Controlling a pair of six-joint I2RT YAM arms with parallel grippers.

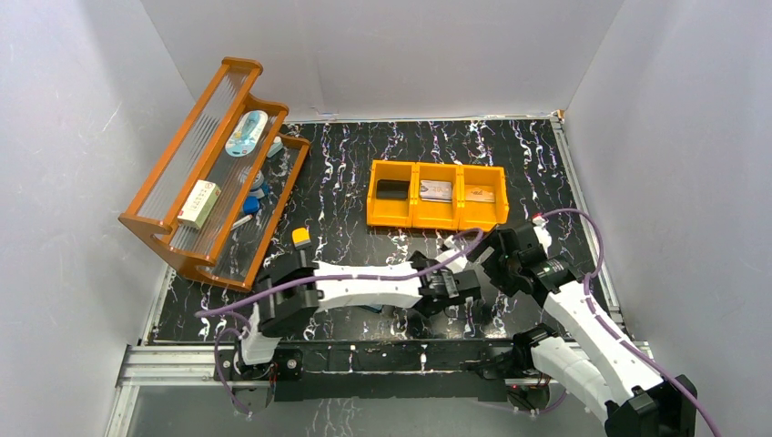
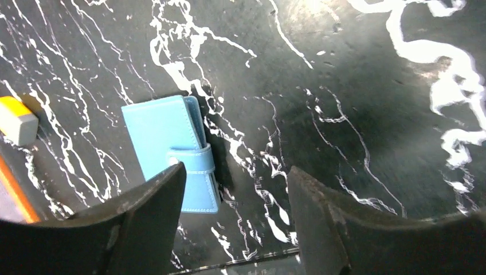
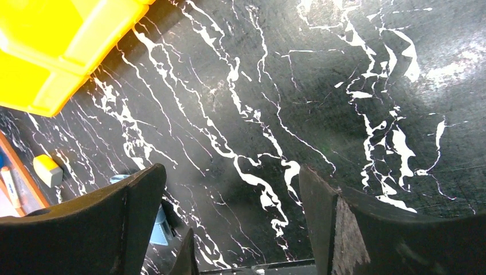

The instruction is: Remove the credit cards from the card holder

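Top view: the orange three-compartment bin sits at the centre of the counter. Two credit cards lie in it, one in the middle compartment and one in the right; the left compartment holds something dark that I cannot identify. Both arms reach in at the lower middle of the frame. The left end effector and the right end effector are near each other, just below the bin. Only a sliver of blue from the card holder shows beneath the left arm. From this, the removal looks mostly or wholly done.

Left wrist view: here the card holder is plain at centre left. It lies flat on the counter, folded shut with its tab across the front. The left end effector hangs over bare counter just to its right, fingers parted with nothing between them. One finger overlaps the holder's lower edge in the picture; contact cannot be told. No card pokes out, but a shut holder hides its pockets, so whether any remains inside is unknown. The small yellow-orange block sits at the left edge.

Right wrist view: the right end effector is spread wide and empty. A corner of the bin fills the upper left, with no cards in sight.
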